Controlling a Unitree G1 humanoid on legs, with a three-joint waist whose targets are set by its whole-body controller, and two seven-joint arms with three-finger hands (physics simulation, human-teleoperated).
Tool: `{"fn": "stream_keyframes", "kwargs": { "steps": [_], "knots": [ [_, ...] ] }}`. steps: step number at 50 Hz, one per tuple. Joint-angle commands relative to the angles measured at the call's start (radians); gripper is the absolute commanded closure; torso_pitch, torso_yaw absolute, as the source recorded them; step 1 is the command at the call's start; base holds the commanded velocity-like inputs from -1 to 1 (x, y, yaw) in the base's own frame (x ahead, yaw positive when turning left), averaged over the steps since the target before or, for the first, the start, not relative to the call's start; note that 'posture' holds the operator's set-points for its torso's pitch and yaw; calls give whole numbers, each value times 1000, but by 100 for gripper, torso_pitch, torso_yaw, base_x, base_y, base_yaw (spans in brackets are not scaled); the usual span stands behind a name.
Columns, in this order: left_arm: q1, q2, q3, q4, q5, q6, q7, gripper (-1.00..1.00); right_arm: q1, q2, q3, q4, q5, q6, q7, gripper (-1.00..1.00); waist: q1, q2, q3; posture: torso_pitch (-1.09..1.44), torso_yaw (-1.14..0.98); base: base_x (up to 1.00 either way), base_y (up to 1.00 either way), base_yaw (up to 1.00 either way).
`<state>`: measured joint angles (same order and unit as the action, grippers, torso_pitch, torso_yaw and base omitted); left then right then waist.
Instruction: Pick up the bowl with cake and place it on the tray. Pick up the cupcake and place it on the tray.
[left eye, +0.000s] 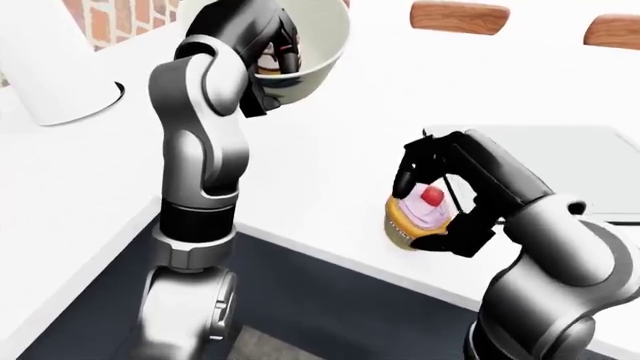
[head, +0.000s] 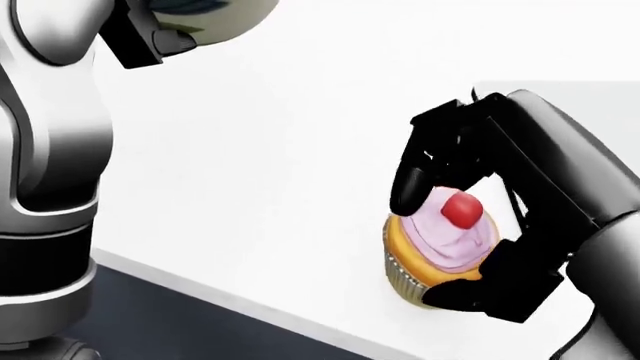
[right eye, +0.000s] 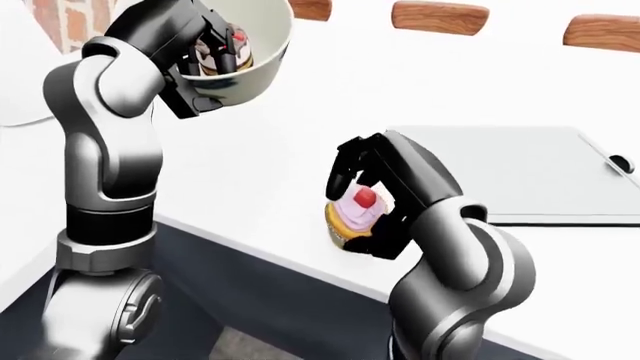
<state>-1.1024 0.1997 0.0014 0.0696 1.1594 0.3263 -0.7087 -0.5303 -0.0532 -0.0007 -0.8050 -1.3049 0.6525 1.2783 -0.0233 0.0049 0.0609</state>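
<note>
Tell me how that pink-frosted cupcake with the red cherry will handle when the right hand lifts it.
The pink-frosted cupcake with the red cherry probably smears easily: a black fingertip of the right hand sits at the soft frosting. The pleated paper wrapper likely crushes under a hard squeeze. It looks small and light, and with its narrower base it may tip if nudged on the white counter.
</note>
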Motion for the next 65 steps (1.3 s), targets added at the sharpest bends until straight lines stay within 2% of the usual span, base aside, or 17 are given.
{"fn": "stream_keyframes", "kwargs": {
  "steps": [1,29,32,37,41,44,45,47,51,52,53,57,59,61,62,63,65],
  "knots": [
    [-52,10,14,-56,11,-14,45,100,-54,-9,-6,-36,-16,3,4,100,0,0,-36,0,0,0,0,0],
    [-75,16,17,-79,16,-3,12,100,-289,-101,-62,-77,-106,107,200,100,1,-1,-25,0,0,0,0,0],
    [-77,16,17,-87,18,2,4,100,-303,-110,-66,-75,-109,111,209,100,17,8,-59,0,0,-32,0,0],
    [-78,20,19,-91,17,2,1,100,-308,-109,-62,-75,-116,112,215,100,23,27,-52,0,0,-45,0,0],
    [-76,21,19,-92,16,1,0,100,-303,-104,-60,-76,-117,109,213,100,11,9,-57,0,0,-46,0,0],
    [-76,21,19,-93,17,2,-2,100,-304,-104,-61,-74,-116,108,211,100,5,-60,-63,0,0,-50,0,0],
    [-76,20,19,-92,17,2,0,100,-306,-104,-60,-73,-117,108,212,100,0,-47,-62,0,0,-51,0,0],
    [-74,21,19,-93,16,1,1,100,-304,-100,-58,-73,-117,108,209,100,-3,-61,-69,0,0,-51,0,0],
    [-73,21,20,-95,16,1,0,100,-311,-98,-59,-70,-118,109,204,100,13,-46,-67,0,0,-48,0,0],
    [-72,21,20,-96,16,2,-1,100,-310,-98,-58,-70,-118,108,203,100,8,-36,-59,0,0,0,0,0],
    [-72,21,20,-94,15,1,1,100,-307,-97,-55,-71,-116,106,200,100,2,-26,-15,0,0,0,0,0],
    [-74,22,20,-95,15,2,-2,100,-313,-94,-55,-69,-114,108,199,100,-15,6,17,0,0,0,0,0],
    [-72,23,20,-93,14,-1,1,100,-316,-93,-56,-67,-117,113,200,100,-29,41,16,0,0,0,0,0],
    [-68,21,19,-95,14,-1,3,100,-319,-92,-54,-68,-124,117,206,100,-36,108,-7,0,0,0,-7,0],
    [-67,21,19,-97,15,-1,2,100,-320,-91,-55,-69,-126,118,207,100,-18,70,-2,0,0,0,-38,0],
    [-65,21,19,-97,15,-1,3,100,-319,-91,-54,-70,-127,119,207,100,-24,94,-26,0,0,0,-42,0],
    [-64,21,19,-98,15,-2,2,100,-316,-88,-54,-69,-124,120,201,100,-14,96,-37,0,0,0,-44,0]
  ]
}}
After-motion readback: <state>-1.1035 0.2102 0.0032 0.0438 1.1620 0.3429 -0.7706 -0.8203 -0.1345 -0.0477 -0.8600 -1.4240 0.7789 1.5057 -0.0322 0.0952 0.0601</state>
